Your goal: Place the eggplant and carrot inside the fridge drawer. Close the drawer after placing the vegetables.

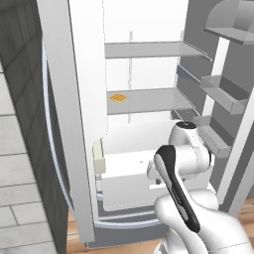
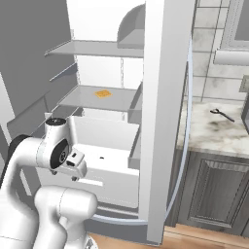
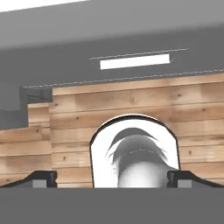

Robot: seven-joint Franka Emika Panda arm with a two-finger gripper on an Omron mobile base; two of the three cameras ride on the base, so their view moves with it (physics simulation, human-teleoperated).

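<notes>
Fridge open, drawer (image 1: 130, 183) pulled out at the bottom of the cabinet, white front panel facing the base. Arm folded low before it, gripper (image 3: 113, 178) wide apart and empty, pointed down at the wood floor (image 3: 131, 103) with the drawer's handle slot (image 3: 134, 61) above. Eggplant and carrot nowhere to be made out; possibly already inside, cannot tell. Probably the closing step: next, set fingertips against the front panel and push straight in, squarely, to avoid jamming.
</notes>
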